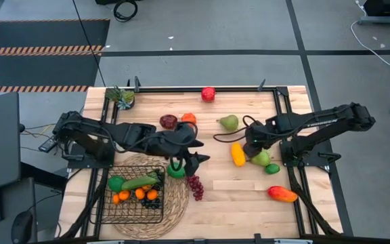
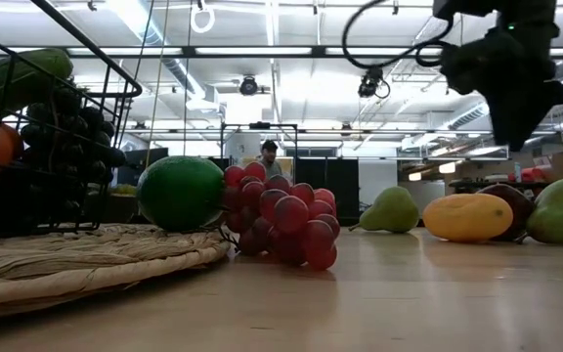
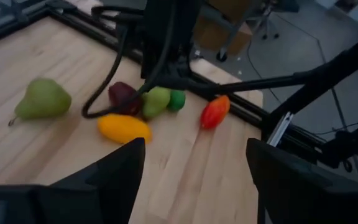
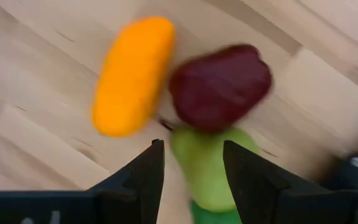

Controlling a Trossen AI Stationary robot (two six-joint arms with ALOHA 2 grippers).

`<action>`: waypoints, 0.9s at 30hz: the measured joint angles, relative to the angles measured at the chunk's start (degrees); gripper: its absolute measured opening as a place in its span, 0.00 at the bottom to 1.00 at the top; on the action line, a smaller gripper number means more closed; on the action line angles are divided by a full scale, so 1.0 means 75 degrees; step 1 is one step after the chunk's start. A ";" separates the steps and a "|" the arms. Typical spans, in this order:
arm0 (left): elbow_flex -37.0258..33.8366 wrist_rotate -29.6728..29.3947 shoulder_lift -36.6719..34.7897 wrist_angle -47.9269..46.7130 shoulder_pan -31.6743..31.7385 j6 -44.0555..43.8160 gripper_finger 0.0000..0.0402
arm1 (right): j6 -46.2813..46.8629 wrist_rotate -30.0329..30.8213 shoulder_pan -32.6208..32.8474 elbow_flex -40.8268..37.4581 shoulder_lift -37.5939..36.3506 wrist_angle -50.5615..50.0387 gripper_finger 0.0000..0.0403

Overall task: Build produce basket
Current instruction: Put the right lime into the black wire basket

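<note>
The black wire basket (image 1: pixel 107 207) stands on a round straw mat and holds a cucumber, a lime, oranges and dark grapes. A green lime (image 1: pixel 176 169) rests on the mat's edge, with red grapes (image 1: pixel 195 186) beside it on the table. My left gripper (image 1: pixel 196 154) hangs open and empty above the table, just beyond the lime. My right gripper (image 4: pixel 194 163) is open and empty above a yellow squash (image 4: pixel 132 74), a dark red apple (image 4: pixel 221 87) and a green fruit (image 4: pixel 207 168). It also shows in the low view (image 2: pixel 516 122).
On the table lie a green pear (image 1: pixel 229 123), a red apple (image 1: pixel 208 93), a dark apple (image 1: pixel 168 121) beside an orange fruit (image 1: pixel 189 118), a small lime (image 1: pixel 272 169) and a mango (image 1: pixel 282 194). A potted plant (image 1: pixel 122 97) stands at the far left corner.
</note>
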 joint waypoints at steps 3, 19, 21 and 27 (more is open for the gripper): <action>0.0000 0.0005 0.0000 0.0101 -0.0003 0.0189 0.71 | -0.0056 0.0000 0.0079 0.0000 0.0028 -0.0544 0.43; 0.0000 0.0005 0.0000 0.0093 0.0003 0.0207 0.71 | 0.1964 -0.0833 0.0836 -0.0006 0.0026 -0.0960 0.76; 0.0000 0.0002 0.0000 0.0092 0.0003 0.0210 0.71 | 0.2385 -0.0860 0.1020 -0.0006 0.0026 -0.0948 0.80; 0.0000 0.0008 0.0000 0.0088 0.0000 0.0513 0.71 | 0.3196 -0.1087 0.1684 -0.0006 0.0026 -0.1040 0.85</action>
